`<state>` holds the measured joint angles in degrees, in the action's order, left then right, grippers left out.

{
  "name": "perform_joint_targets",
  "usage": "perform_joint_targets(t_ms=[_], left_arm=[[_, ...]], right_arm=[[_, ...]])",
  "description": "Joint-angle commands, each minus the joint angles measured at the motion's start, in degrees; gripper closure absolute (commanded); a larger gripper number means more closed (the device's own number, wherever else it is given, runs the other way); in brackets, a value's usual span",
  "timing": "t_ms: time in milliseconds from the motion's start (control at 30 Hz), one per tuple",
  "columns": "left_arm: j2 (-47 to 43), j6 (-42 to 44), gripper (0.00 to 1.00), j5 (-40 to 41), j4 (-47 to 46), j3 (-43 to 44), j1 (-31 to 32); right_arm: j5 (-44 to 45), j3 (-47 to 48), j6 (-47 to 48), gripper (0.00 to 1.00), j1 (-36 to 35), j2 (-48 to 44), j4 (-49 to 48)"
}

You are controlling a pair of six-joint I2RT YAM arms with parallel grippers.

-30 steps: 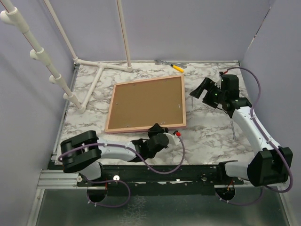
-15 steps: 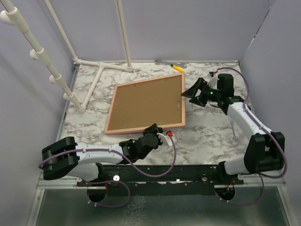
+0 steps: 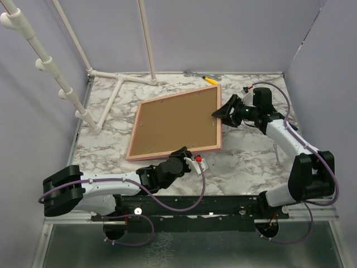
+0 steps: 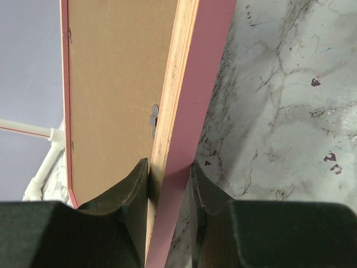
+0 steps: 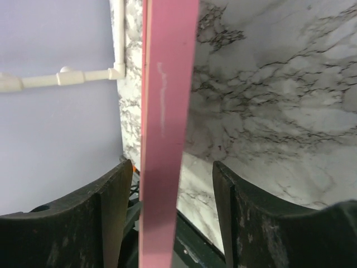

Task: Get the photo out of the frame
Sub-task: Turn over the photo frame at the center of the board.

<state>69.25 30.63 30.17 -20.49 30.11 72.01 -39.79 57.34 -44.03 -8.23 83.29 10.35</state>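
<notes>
Pink-bordered rectangular picture frame with a brown fibreboard back [image 3: 175,125]: it lies brown side up, directly ahead of the left gripper [image 3: 183,153] and just to the inner side of the right gripper [image 3: 219,114], spanning the space between the two.

Left gripper: clamped on the frame's near edge. In the left wrist view [image 4: 170,167] I see one black finger [image 4: 134,184] pressed against the fibreboard side and the other against the pink outer side. The frame [image 4: 111,84] runs straight out ahead of the fingertips, with no gap on either side of it.

Right gripper: jaws apart, nothing held. In the right wrist view [image 5: 173,173] the frame's pink edge [image 5: 167,84] stands between the two fingers [image 5: 114,195]. A visible gap separates it from each finger, so it is straddled but not touched.

Frame attitude: from overhead it sits skewed to the table edges. The side at the right gripper is lifted clear of the grey-veined white marble-pattern table top [image 3: 251,156].

Other items noted:
- A yellow-handled metal tool [image 3: 209,80] lies beyond the right gripper, near the back wall and apart from the frame.
- A white plastic pipe stand [image 3: 111,92] sits well beyond the left gripper, past the frame's far left corner.
</notes>
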Motion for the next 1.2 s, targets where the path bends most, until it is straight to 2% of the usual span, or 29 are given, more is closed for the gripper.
perform_joint_targets(t_ms=[0,133,233,300,333,367,433,500,567,633,700,833,867,933,967,1100,1167], left_arm=[[-1.9,-6.0,1.00,-6.8,-6.5,0.8,0.3],[-1.4,-5.9,1.00,-7.5,-6.5,1.6,0.3],[-0.9,-6.1,1.00,-7.8,-6.5,2.2,0.2],[-0.7,-6.4,0.92,-7.7,-6.5,2.7,0.3],[-0.6,-6.5,0.87,-7.7,-6.5,2.9,0.3],[-0.7,-6.9,0.77,-7.7,-6.5,3.0,0.3],[-0.8,-7.7,0.51,-7.2,-6.5,3.5,0.4],[-1.2,-9.0,0.33,-6.6,-6.3,4.2,0.5],[-1.2,-10.1,0.23,-4.1,-5.5,5.7,1.6],[0.2,-10.6,0.08,0.4,-4.6,7.7,3.5],[2.3,-10.9,0.01,4.4,-3.0,10.4,5.5],[6.5,-10.5,0.02,9.1,-1.2,14.7,7.7],[7.3,-10.0,0.08,9.8,-1.0,15.6,8.0],[8.7,-9.4,0.27,10.1,0.2,17.3,8.1],[9.3,-9.1,0.31,10.4,0.6,17.9,8.1],[10.5,-8.2,0.27,11.7,0.7,18.9,8.2],[11.1,-7.3,0.28,12.1,0.5,19.3,8.2]], right_arm=[[-0.6,2.8,-2.7,0.41,-1.9,-0.2,1.0],[0.9,4.2,-3.9,0.54,-2.4,-0.7,3.5],[2.4,5.5,-4.0,0.73,-2.4,-2.0,5.7],[4.0,6.3,-4.2,0.81,-2.4,-3.2,7.1],[4.8,6.6,-4.2,0.82,-2.4,-3.8,7.6],[5.5,6.9,-4.4,0.82,-2.4,-4.3,8.2],[7.2,8.0,-4.8,0.86,-2.4,-4.9,10.2],[8.6,9.2,-5.2,0.91,-2.4,-5.1,12.7],[9.3,10.2,-5.6,0.94,-2.4,-5.2,14.3],[9.5,10.5,-6.4,0.94,-2.4,-5.8,14.9],[10.5,10.7,-7.6,0.94,-2.4,-6.5,15.5],[13.0,11.7,-9.0,0.94,-2.4,-7.8,17.5],[13.4,12.0,-9.2,0.94,-2.4,-8.0,18.0],[13.6,12.3,-9.5,0.93,-2.4,-8.4,18.6],[13.6,12.4,-9.6,0.93,-2.4,-8.6,18.9],[13.9,13.1,-9.9,0.92,-2.4,-9.1,20.1],[13.7,13.2,-10.3,0.92,-2.4,-9.5,20.2]])
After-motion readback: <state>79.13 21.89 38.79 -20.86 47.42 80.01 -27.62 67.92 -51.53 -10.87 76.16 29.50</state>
